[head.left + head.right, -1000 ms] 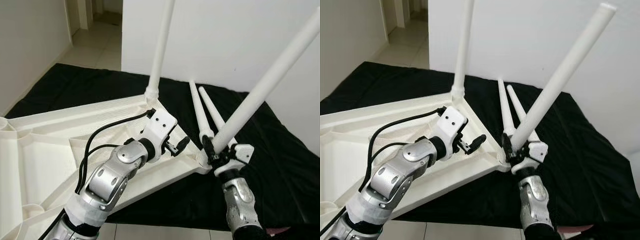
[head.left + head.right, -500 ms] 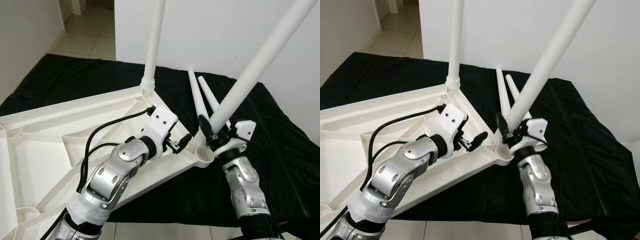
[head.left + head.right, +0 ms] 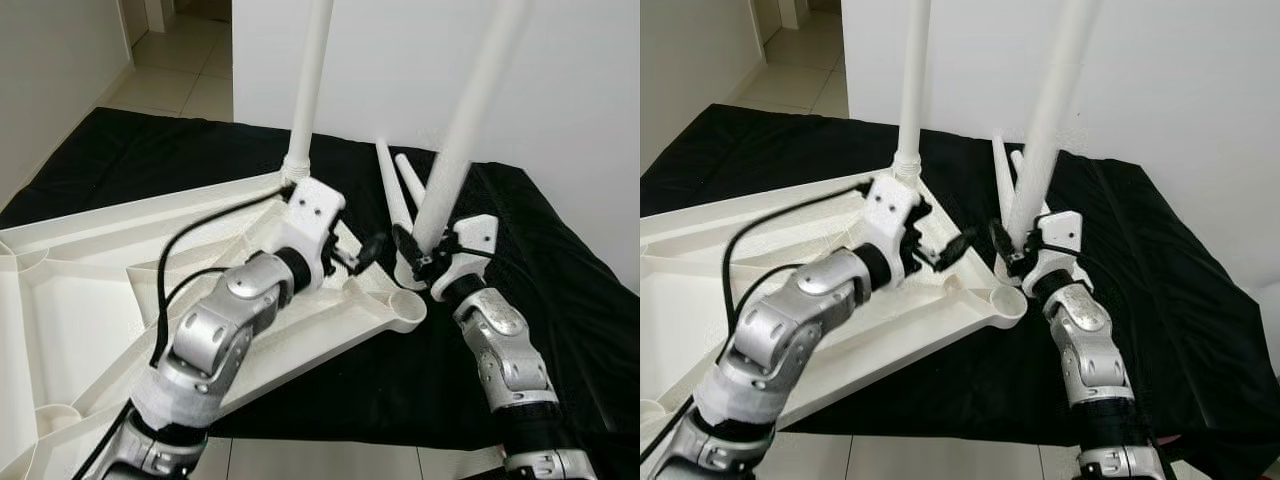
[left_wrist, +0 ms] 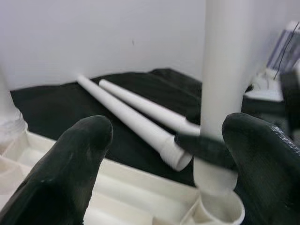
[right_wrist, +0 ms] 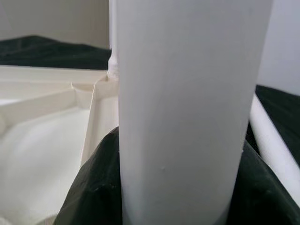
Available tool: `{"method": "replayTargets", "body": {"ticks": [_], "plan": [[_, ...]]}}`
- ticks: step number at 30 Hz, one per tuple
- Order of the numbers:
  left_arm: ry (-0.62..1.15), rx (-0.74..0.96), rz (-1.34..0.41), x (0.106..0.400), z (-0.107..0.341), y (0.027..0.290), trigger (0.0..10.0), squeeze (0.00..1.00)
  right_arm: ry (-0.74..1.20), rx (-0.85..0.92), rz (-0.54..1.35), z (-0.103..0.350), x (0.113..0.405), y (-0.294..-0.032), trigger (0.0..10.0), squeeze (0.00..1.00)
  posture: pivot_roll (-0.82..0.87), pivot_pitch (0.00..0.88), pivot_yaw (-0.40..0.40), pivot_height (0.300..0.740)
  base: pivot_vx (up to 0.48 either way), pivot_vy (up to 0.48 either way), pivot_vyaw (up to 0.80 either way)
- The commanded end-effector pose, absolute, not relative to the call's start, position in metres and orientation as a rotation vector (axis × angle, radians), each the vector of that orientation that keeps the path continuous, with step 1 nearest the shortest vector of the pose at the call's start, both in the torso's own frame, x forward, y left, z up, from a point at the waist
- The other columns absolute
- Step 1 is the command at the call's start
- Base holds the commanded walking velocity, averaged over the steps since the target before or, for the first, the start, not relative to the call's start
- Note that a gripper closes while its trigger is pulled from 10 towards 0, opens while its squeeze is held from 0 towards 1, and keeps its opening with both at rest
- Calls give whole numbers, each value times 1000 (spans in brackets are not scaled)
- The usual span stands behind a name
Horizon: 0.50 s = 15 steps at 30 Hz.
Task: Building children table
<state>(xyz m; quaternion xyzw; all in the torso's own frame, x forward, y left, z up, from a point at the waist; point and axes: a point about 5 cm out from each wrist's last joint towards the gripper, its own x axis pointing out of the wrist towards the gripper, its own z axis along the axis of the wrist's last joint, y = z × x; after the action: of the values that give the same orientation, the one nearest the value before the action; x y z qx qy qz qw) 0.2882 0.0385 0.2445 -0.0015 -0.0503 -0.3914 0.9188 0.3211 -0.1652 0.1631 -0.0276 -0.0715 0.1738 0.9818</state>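
Holding leg [image 3: 465, 130] near upright, foot just above corner socket [image 3: 402, 310] of upturned table top [image 3: 80, 300] | right gripper [image 3: 418, 262] clamped round leg base | left gripper [image 3: 362, 252] parted, empty, beside socket | head views: one leg fitted [image 3: 308, 90], two spare legs [image 3: 395, 205] on black mat [image 3: 560, 300] | left wrist view: foot over socket.

Head stereo pair looking down, wrist cameras close, sharing the held leg [image 4: 224, 93]
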Motion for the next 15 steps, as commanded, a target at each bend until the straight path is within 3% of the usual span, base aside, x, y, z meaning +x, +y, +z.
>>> {"method": "replayTargets", "body": {"ticks": [1,8,15], "plan": [[-112,-19,-960,280,248,30,10000,0,-129,-78,352,163,323,-167,10000,0,50,0,-125,740,0,0,0],[-134,-58,-1009,280,257,28,10000,0,-122,-116,408,161,323,-156,10000,0,56,0,-117,740,0,0,0],[-123,-71,-1012,285,259,29,10000,0,-136,-85,389,162,329,-144,10000,0,22,0,-56,740,0,0,0]]}}
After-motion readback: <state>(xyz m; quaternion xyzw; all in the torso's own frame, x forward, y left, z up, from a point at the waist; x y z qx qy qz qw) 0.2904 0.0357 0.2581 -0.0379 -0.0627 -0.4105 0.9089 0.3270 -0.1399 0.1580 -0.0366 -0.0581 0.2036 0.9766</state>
